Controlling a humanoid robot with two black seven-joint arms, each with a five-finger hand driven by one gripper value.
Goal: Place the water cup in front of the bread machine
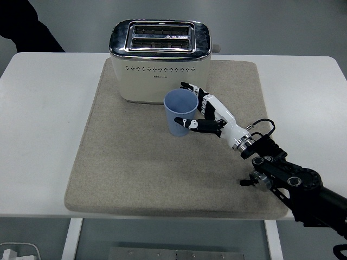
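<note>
One blue water cup (180,112) is standing upright on the beige mat (135,162), its long axis running vertical and its open mouth facing up toward the camera. It is sitting just in front of the single bread machine (160,59), toward that appliance's right half, with the rim of the cup overlapping the lower edge of the machine's cream front wall in this view; whether the two are touching cannot be told.

The right hand (209,112) is reaching in from the lower right, its black arm (298,184) crossing the mat's near right corner. The white and black fingers (196,93) are spreading loosely around the cup's right side, one set passing behind the rim and the thumb (192,124) lying along the near side of the cup wall. The hand is looking relaxed rather than clamped, with the fingertips at or just off the cup's surface; a firm grip is not visible.

The bread machine is standing at the far edge of the mat, its two slots lying side to side under a chrome top, a small lever sticking out on its right end. The mat is lying flat on the white counter (43,119). A dark sleeve (27,27) of a person is showing at the top left corner. The left arm is not showing.
</note>
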